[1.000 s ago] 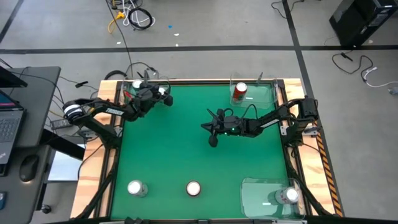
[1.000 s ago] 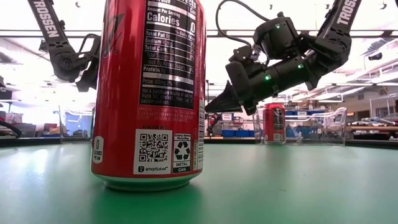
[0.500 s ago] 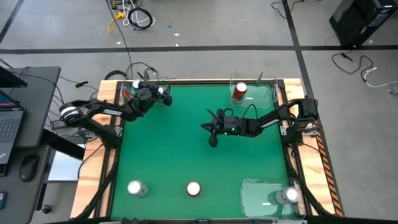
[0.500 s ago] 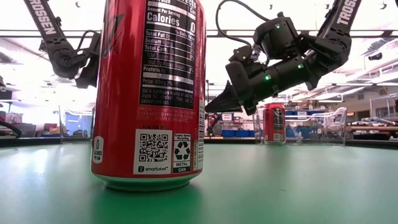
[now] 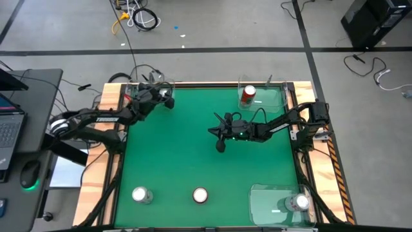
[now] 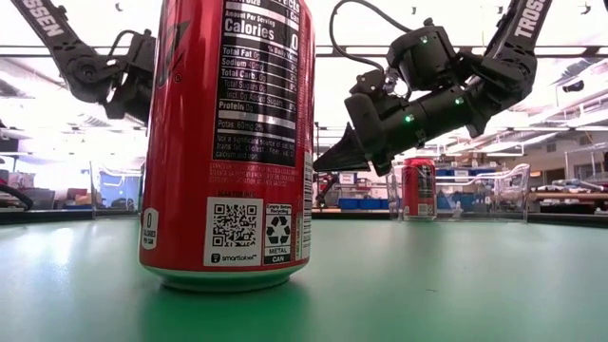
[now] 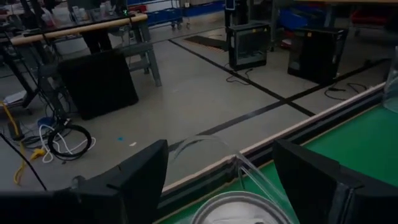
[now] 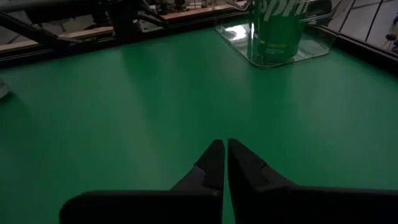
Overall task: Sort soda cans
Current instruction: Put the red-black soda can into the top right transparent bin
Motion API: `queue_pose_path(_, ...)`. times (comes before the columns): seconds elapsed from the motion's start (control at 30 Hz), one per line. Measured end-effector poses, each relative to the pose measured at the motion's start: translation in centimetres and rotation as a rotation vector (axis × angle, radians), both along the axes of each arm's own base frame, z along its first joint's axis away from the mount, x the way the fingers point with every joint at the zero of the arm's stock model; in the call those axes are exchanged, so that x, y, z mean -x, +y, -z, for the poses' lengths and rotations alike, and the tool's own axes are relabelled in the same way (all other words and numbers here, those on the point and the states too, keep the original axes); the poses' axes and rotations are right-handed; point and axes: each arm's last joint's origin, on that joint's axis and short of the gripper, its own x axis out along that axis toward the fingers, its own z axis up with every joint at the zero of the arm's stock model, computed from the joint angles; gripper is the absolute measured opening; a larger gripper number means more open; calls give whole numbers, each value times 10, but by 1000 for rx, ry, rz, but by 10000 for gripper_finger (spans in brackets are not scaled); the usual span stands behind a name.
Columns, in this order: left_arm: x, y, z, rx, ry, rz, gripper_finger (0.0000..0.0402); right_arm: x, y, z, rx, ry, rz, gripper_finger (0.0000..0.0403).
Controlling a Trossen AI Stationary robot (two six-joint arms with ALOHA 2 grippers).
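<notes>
Two grippers are up on my screens. I see the left gripper [image 5: 166,98] hanging over the clear tray [image 7: 205,149] at the far left corner of the green table [image 5: 187,161], its fingers [image 7: 134,180] spread apart with nothing between them; a silver can top [image 7: 239,210] sits in that tray right below them. The right gripper [image 5: 212,131] hovers over the middle of the table, fingers pressed together and holding nothing.

Using the red can in the far right tray [image 5: 248,95] as my landmark: the right gripper is a little nearer me and to its left, and the left gripper is well to its left, along the same far edge. Along the near edge I count a silver can [image 5: 140,194], a red can [image 5: 200,195] just right of it, and a can in the near right tray [image 5: 299,203], nearer me and to the right of the landmark. The one in the far left tray reads green in the right wrist view.
</notes>
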Motion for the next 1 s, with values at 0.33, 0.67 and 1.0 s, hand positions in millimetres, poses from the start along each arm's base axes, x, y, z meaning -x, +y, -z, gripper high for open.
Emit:
queue_pose_path(0.33, 17, -16, -34, -68, -78, 109, 294, 0, 0, -7, 2, -27, -1, 23)
queue_pose_path(0.67, 29, -49, -62, -149, -143, 440, 252, 4, 5, -32, -16, -108, -82, 23)
queue_pose_path(1.0, 25, -72, -63, -111, -147, 756, 119, -19, 48, -71, -43, 91, -212, 32)
